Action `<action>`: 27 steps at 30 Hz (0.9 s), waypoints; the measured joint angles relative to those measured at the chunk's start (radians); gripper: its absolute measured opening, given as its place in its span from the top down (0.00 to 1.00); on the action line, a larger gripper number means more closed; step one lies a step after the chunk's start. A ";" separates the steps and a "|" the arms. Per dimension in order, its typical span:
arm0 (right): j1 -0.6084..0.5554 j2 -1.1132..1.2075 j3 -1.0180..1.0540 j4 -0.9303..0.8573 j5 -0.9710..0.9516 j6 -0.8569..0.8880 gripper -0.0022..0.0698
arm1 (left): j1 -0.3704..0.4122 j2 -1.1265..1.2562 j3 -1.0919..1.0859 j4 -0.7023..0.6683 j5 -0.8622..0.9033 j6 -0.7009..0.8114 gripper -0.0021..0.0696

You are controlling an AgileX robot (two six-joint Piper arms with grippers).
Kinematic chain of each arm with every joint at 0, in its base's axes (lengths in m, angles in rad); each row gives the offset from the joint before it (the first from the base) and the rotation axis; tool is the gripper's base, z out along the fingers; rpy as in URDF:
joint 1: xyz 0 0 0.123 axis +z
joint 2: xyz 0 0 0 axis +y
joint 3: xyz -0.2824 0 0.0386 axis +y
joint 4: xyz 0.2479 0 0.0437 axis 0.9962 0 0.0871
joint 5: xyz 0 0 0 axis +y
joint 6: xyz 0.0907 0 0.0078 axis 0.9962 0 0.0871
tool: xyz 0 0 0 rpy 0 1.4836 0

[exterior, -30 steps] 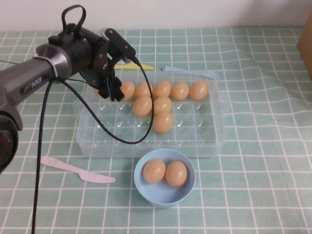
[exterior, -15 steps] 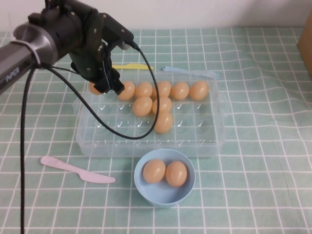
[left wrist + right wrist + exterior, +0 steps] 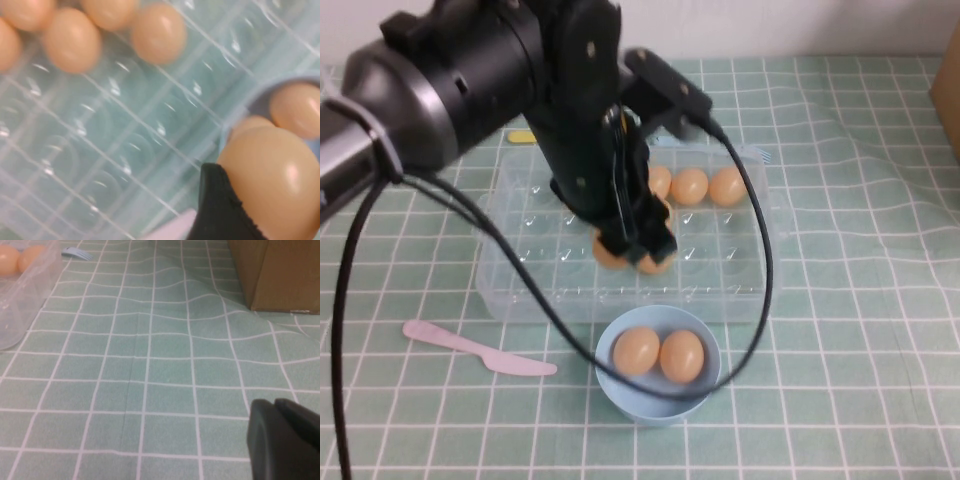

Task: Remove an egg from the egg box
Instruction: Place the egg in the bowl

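The egg box [image 3: 510,285] is a clear tray in the middle of the table, with several orange-tan eggs [image 3: 689,186] in its far cells. My left gripper [image 3: 632,248] hangs over the box's near middle, just behind the light-blue bowl [image 3: 705,385]. It is shut on one egg [image 3: 272,180], held against its black finger [image 3: 215,207]. The left wrist view shows the box's empty cells [image 3: 100,150] and the bowl's eggs [image 3: 297,110] below. My right gripper [image 3: 287,440] is shut and empty, low over the cloth to the box's right, out of the high view.
The bowl holds two eggs [image 3: 660,355]. A pink plastic knife [image 3: 480,350] lies left of the bowl. A blue fork [image 3: 752,153] lies behind the box. A cardboard box [image 3: 280,275] stands at the far right. The green checked cloth is wrinkled there.
My left arm has risen and swung from the box's far-left corner to its near middle, towards the bowl, carrying an egg. The far-left cell's egg no longer shows.
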 joint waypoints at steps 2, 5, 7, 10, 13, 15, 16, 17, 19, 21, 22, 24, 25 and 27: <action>0.000 0.000 0.000 0.000 0.000 0.000 0.99 | -0.031 -0.023 0.063 -0.002 0.000 0.007 0.49; 0.000 0.000 0.000 0.000 0.000 0.000 0.99 | -0.062 -0.051 0.159 -0.006 0.004 0.015 0.49; 0.000 0.000 0.000 0.000 0.000 0.000 0.99 | -0.070 -0.062 0.207 -0.016 -0.001 0.022 0.49; 0.000 0.000 0.000 0.000 0.000 0.000 0.99 | -0.075 -0.072 0.264 -0.035 -0.007 0.056 0.49; 0.000 0.000 0.000 0.000 0.000 0.000 0.99 | -0.075 -0.073 0.309 -0.063 -0.021 0.139 0.49; 0.000 0.000 0.000 0.000 0.000 0.000 0.99 | -0.075 -0.073 0.325 -0.099 -0.033 0.254 0.49; 0.000 0.000 0.000 0.000 0.000 0.000 0.99 | -0.075 -0.073 0.328 -0.119 -0.039 0.323 0.49; 0.000 0.000 0.000 0.000 0.000 0.000 0.99 | -0.075 -0.073 0.330 -0.134 -0.048 0.379 0.49; 0.000 0.000 0.000 0.000 0.000 0.000 0.99 | -0.076 -0.073 0.330 -0.164 -0.074 0.492 0.49; 0.000 0.000 0.000 0.000 0.000 0.000 0.99 | -0.076 -0.073 0.330 -0.175 -0.107 0.582 0.49; 0.000 0.000 0.000 0.000 0.000 0.000 0.99 | -0.076 -0.073 0.330 -0.177 -0.120 0.600 0.49; 0.000 0.000 0.000 0.000 0.000 0.000 0.99 | -0.076 -0.073 0.330 -0.179 -0.147 0.624 0.49; 0.000 0.000 0.000 0.000 0.000 0.000 0.99 | -0.076 -0.069 0.330 -0.181 -0.153 0.632 0.49; 0.000 0.000 0.000 0.000 0.000 0.000 0.99 | -0.076 -0.061 0.330 -0.180 -0.158 0.642 0.49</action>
